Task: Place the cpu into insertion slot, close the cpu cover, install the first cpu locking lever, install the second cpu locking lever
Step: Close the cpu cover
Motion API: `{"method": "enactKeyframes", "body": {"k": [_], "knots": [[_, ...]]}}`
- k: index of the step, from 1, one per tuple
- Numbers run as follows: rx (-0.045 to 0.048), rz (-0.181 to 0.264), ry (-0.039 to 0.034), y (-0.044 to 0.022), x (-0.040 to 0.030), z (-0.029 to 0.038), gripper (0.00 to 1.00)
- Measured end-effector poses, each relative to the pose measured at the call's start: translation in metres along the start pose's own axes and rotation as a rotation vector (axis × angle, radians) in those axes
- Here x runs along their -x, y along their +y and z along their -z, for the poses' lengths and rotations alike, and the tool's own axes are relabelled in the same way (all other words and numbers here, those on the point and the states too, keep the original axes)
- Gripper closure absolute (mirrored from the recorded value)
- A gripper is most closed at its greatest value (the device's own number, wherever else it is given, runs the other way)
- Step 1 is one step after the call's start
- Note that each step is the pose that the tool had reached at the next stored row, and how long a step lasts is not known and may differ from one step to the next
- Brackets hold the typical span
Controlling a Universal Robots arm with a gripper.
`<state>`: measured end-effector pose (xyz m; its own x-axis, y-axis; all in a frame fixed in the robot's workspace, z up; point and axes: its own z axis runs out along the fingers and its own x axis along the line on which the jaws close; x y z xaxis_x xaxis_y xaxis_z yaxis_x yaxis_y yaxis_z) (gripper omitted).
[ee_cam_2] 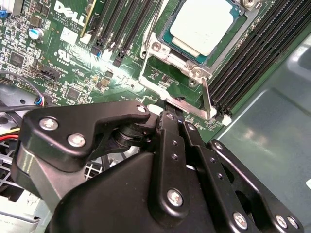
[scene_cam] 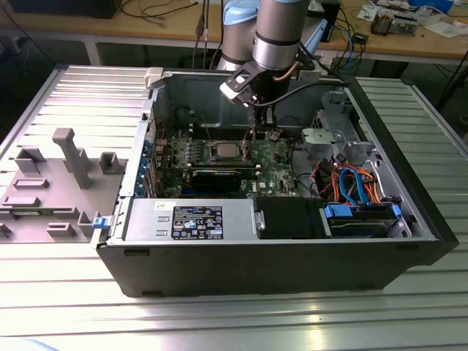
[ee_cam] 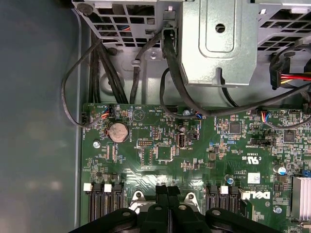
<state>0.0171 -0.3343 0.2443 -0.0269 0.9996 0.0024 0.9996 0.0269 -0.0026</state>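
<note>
The cpu (ee_cam_2: 201, 26), a square chip with a dull silver top, lies in the insertion slot (scene_cam: 223, 152) on the green motherboard (ee_cam_2: 63, 58). The silver cpu cover (ee_cam_2: 163, 53) frames the chip and seems to lie down over its edges. A thin silver locking lever (ee_cam_2: 207, 97) runs along the socket's side, right in front of my gripper (ee_cam_2: 176, 115). The black fingers are pressed together with nothing visible between them. In the first wrist view the gripper (ee_cam: 167, 190) hovers at the socket's edge. In the exterior view the gripper (scene_cam: 257, 130) hangs low inside the case, beside the socket on the exterior view's right.
Long black memory slots (ee_cam_2: 248, 58) flank the socket. A metal drive cage (ee_cam: 218, 43) with black cables (ee_cam: 172, 73) stands beyond the board, and a coin battery (ee_cam: 118, 131) sits on it. The power supply (scene_cam: 190, 219) and orange cables (scene_cam: 344, 183) fill the case front. A grey fixture (scene_cam: 51, 183) lies outside.
</note>
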Motion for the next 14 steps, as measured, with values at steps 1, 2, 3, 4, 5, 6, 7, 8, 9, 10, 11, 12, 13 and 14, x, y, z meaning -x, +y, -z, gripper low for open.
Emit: {"method": "enactKeyframes", "body": {"k": [1,2,3,4,5,6,7,8,9,10,11,12,13,14], "knots": [[0.0000,0.000,0.0000,-0.0002,0.0000,0.0000,0.89],[0.0000,0.000,0.0000,-0.0003,0.0000,0.0000,0.89],[0.0000,0.000,-0.0001,-0.0005,0.0000,0.0000,0.89],[0.0000,0.000,0.0000,-0.0007,0.0000,0.0000,0.89],[0.0000,0.000,-0.0001,-0.0010,0.0000,0.0000,0.89],[0.0000,0.000,0.0000,-0.0012,0.0000,0.0000,0.89],[0.0000,0.000,0.0000,-0.0013,0.0000,0.0000,0.89],[0.0000,0.000,-0.0001,-0.0015,0.0000,0.0000,0.89],[0.0000,0.000,0.0000,-0.0017,0.0000,0.0000,0.89],[0.0000,0.000,0.0000,-0.0020,-0.0001,0.0000,0.89],[-0.0001,0.000,-0.0001,-0.0023,-0.0001,0.0000,0.89],[0.0000,0.000,0.0000,-0.0025,-0.0001,0.0000,0.89],[0.0000,0.000,0.0000,-0.0026,-0.0001,0.0000,0.89],[0.0000,0.000,0.0000,-0.0028,-0.0001,0.0000,0.89]]}}
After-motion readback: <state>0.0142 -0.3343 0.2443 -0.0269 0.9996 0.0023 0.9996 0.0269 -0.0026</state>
